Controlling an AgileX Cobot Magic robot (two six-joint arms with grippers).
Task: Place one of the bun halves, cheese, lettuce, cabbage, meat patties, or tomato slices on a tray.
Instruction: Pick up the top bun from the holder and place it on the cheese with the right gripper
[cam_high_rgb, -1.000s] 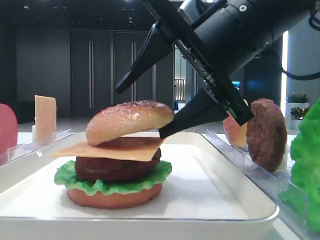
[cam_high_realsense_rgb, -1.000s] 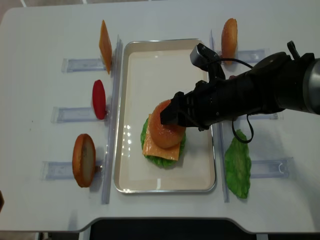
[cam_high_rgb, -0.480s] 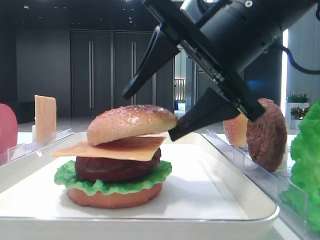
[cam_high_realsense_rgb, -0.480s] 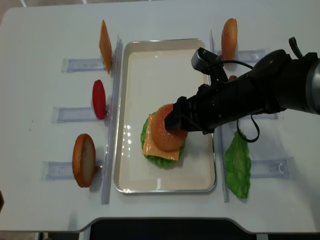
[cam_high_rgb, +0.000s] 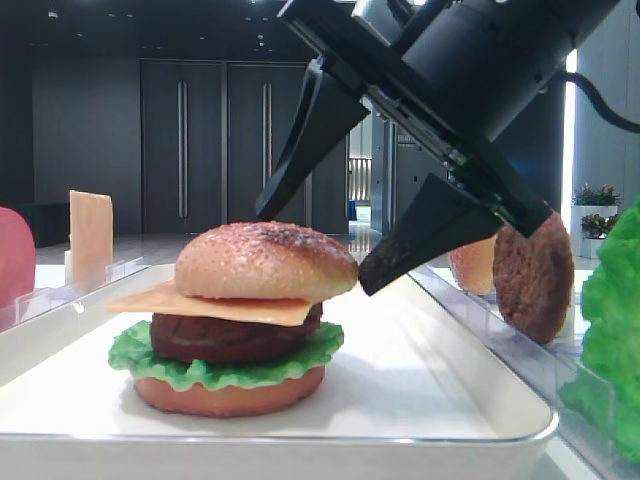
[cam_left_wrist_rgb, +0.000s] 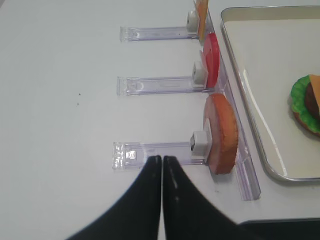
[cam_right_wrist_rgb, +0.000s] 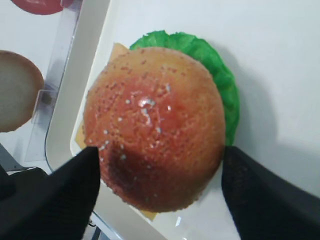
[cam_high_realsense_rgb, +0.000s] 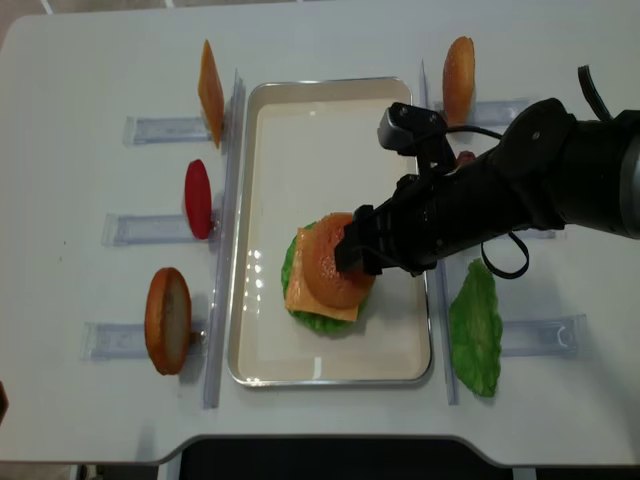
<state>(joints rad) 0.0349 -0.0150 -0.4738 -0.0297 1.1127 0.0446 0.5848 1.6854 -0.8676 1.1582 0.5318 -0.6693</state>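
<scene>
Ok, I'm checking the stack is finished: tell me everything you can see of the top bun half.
The top bun half is a domed, golden-brown, glossy piece with fine pale speckles and a darker patch on its crown. It sits nearly level on the cheese, capping the burger on the tray. The right gripper stands open, one finger on either side of it; no finger visibly presses on it.

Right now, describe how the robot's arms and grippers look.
The right arm is a thick matte-black cylinder with a black cable looping beside it and a small grey-and-black camera module near the wrist. The right gripper has two black, tapering wedge-shaped fingers. The left gripper shows two slim, glossy black fingers narrowing to points. No markings are legible.
</scene>
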